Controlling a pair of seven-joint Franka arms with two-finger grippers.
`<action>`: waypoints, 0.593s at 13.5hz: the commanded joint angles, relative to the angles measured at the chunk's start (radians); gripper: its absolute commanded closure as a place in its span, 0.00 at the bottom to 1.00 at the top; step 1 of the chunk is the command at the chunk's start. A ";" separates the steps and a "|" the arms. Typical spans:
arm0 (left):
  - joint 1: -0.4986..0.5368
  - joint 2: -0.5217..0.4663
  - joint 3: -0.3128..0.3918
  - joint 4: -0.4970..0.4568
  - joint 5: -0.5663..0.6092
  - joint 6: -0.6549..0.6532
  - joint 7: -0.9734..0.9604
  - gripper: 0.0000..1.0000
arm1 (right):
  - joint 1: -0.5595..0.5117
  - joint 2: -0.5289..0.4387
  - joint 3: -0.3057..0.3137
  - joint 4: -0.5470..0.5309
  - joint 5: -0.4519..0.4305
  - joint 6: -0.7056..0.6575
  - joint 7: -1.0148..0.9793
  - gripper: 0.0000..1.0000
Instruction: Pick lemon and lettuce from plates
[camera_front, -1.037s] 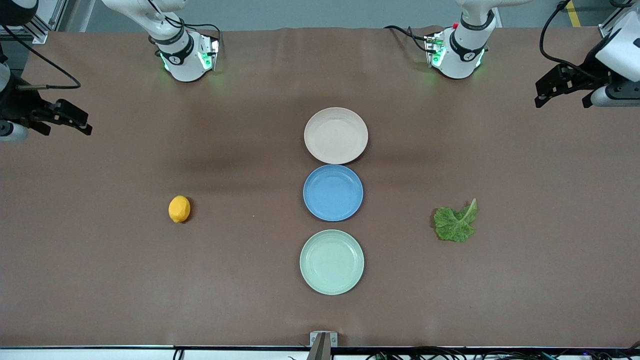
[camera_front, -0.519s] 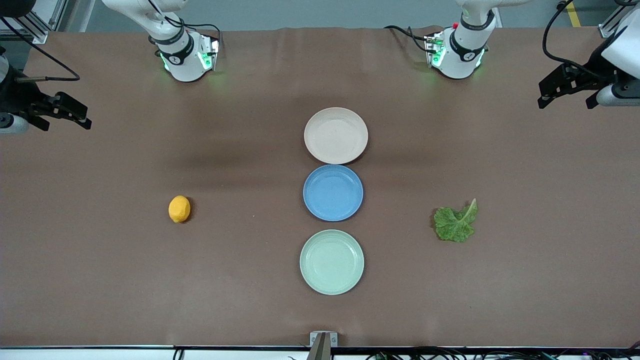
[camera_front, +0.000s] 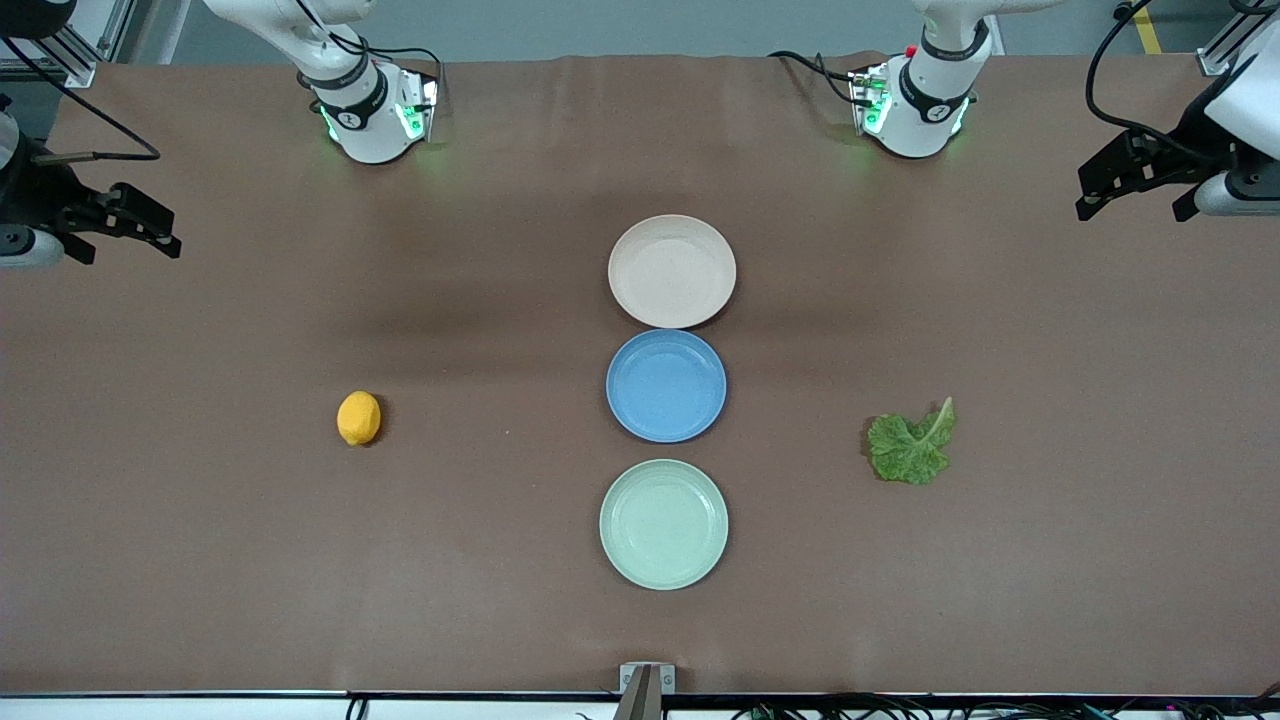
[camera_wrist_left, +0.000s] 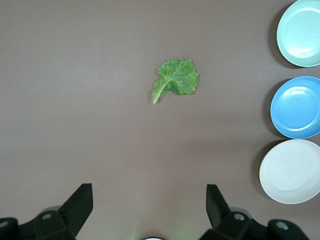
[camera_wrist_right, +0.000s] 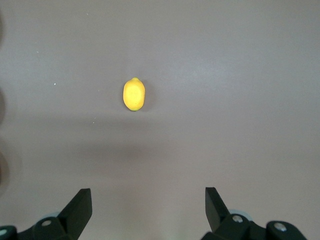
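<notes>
The lemon (camera_front: 359, 418) lies on the bare table toward the right arm's end; it also shows in the right wrist view (camera_wrist_right: 134, 94). The lettuce (camera_front: 910, 447) lies on the bare table toward the left arm's end; it also shows in the left wrist view (camera_wrist_left: 175, 80). The beige-pink plate (camera_front: 672, 270) and the mint green plate (camera_front: 664, 523) are empty. My right gripper (camera_front: 125, 232) is open and empty, high over its end of the table. My left gripper (camera_front: 1135, 187) is open and empty, high over the other end.
An empty blue plate (camera_front: 666, 385) sits between the beige-pink and mint green plates in one row at the table's middle. All three plates show at the edge of the left wrist view. A metal bracket (camera_front: 646, 680) sits at the table's front edge.
Both grippers have stayed nearly still over their ends of the table. The lemon, lettuce and plates have not moved.
</notes>
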 joint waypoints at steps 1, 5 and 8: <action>-0.005 0.011 -0.007 0.027 0.024 -0.018 0.015 0.00 | -0.018 -0.018 0.016 -0.017 -0.015 -0.001 -0.005 0.00; -0.001 0.048 -0.007 0.027 0.021 -0.013 0.001 0.00 | -0.019 0.006 0.018 0.002 -0.005 -0.001 -0.002 0.00; -0.002 0.108 -0.007 0.057 0.022 -0.010 0.007 0.00 | -0.022 0.009 0.016 0.003 -0.004 -0.003 -0.003 0.00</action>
